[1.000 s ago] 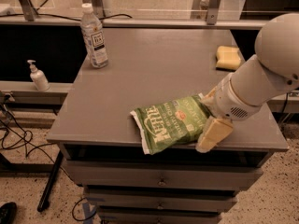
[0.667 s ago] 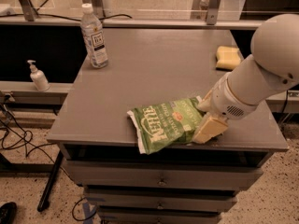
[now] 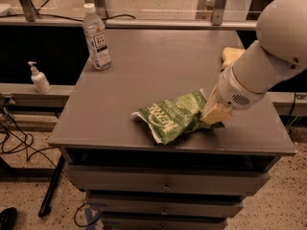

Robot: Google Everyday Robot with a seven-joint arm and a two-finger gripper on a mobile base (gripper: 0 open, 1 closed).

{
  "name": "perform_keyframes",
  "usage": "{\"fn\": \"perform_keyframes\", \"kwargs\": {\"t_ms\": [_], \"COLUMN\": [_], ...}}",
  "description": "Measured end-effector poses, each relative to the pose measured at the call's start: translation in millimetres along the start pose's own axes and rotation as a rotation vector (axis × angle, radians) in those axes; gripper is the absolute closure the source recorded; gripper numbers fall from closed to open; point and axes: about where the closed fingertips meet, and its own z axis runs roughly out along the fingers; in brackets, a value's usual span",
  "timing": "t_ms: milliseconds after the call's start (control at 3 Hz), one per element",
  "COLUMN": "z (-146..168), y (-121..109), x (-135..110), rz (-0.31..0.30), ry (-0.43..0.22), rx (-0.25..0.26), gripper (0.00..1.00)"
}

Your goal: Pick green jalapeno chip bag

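The green jalapeno chip bag (image 3: 171, 119), crinkly green foil with white lettering, lies near the front edge of the grey table (image 3: 144, 66), right of centre. My gripper (image 3: 214, 113), tan, at the end of the white arm coming in from the right, is on the bag's right end and shut on it. That end of the bag looks raised a little off the tabletop, while the left end rests on or just above it. The bag's far right tip shows beyond the gripper.
A clear water bottle (image 3: 97, 37) stands at the table's back left. A yellow sponge (image 3: 231, 55) lies at the back right, partly behind the arm. A pump bottle (image 3: 38, 78) stands on a lower ledge at left. Drawers (image 3: 165, 186) sit below the tabletop.
My gripper has moved up and slightly back from the front edge. The bag has shifted up with it and its right end has bunched up.
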Motion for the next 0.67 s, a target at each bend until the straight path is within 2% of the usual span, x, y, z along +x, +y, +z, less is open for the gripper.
{"fn": "perform_keyframes", "kwargs": {"t_ms": [333,667], "z": [-21.5,-49.3], "y": [-11.8,-25.0], "x": [-14.7,-32.2], "rz": [0.000,0.005], "ry": [-0.009,-0.028], "rx": [0.022,0.050], "gripper": [1.00,1.00]}}
